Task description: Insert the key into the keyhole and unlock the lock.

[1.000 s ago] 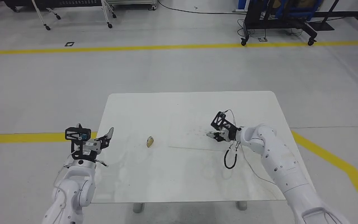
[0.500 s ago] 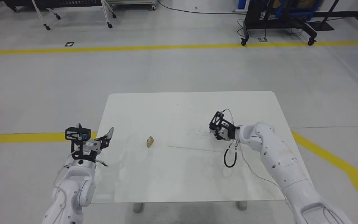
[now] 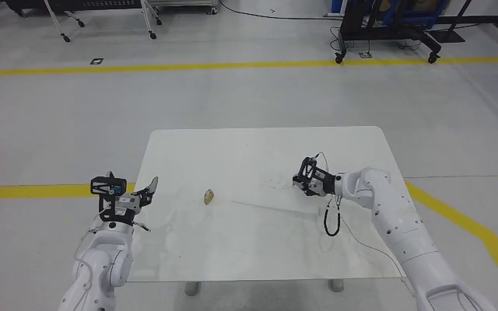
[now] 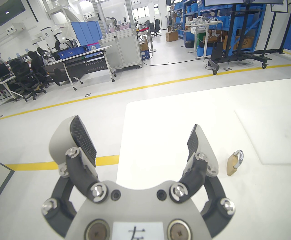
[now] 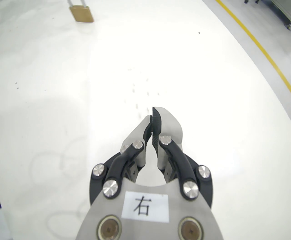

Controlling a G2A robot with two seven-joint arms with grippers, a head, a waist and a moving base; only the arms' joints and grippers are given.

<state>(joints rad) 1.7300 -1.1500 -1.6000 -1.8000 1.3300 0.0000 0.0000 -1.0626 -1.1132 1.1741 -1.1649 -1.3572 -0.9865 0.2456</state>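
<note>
**On the white table, the lock lies loose between the arms**

From above, the table (image 3: 264,249) carries the small brass lock (image 3: 208,196) left of centre. The left gripper (image 3: 148,205) hovers at the table's left edge, near the lock, and its fingers point past it. Over on the right half, the right gripper (image 3: 297,184) sits low over the tabletop, well apart from the lock, tips aimed its way. A black cable (image 3: 333,221) loops off that arm. No writing can be made out from up here.

At the left wrist, the left gripper (image 4: 136,127) is spread wide and holds nothing, its ribbed pads (image 4: 81,141) in plain sight. A white label (image 4: 137,230) on its plate bears a single black character. The lock (image 4: 234,163) rests on the table (image 4: 181,118) just beyond one fingertip, outside the gap, brass body down and silver shackle tilted up. It lies near the edge of a thin white sheet (image 4: 268,136).

At the right wrist, the right gripper (image 5: 151,118) has its pads pressed together tip to tip. Whether the key is pinched between them cannot be made out. Its plate also carries a white label (image 5: 145,206) with one black character. The lock (image 5: 81,13) lies far ahead on the table (image 5: 204,68), well apart from the tips, shackle pointing away. A yellow floor line (image 5: 261,45) runs past the table's edge.
</note>
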